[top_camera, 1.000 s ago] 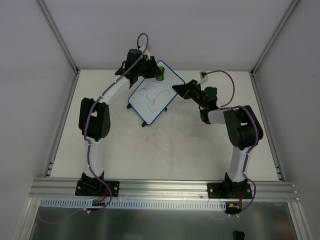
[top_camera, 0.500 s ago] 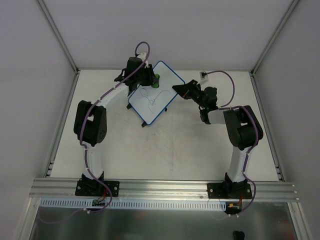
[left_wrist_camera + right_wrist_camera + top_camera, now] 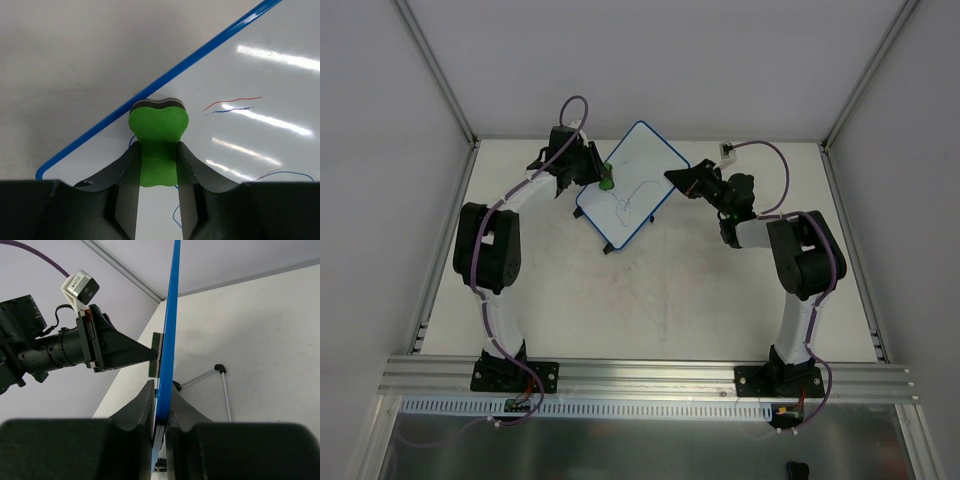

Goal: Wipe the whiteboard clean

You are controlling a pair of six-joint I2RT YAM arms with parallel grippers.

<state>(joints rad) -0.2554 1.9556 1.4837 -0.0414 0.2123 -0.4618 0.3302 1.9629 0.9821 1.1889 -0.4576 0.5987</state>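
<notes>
Finding one: the whiteboard (image 3: pixel 638 165) sits toward 12 o'clock on the table (image 3: pixel 700 290), turned cornerwise. From my right wrist view it is propped off the surface on a thin wire leg (image 3: pixel 222 390).

Finding two: my right gripper (image 3: pixel 672 178) is clamped on the board's blue rim at its 3 o'clock edge, with the rim edge-on between my fingers.

Finding three: my left gripper (image 3: pixel 601 178) is clenched on the green eraser (image 3: pixel 157 125), which is pressed to the board near its 9 o'clock edge. Pen lines (image 3: pixel 628 195) are present mid-board.

Assessment: I judge the board light, stiff and slick-faced. Propped as it is, it is liable to skid or tip under a wiping push. The rim is the only sound hold, taken opposite the eraser so the stroke pushes into my grip. The narrow rim could twist out under heavy pressure.
</notes>
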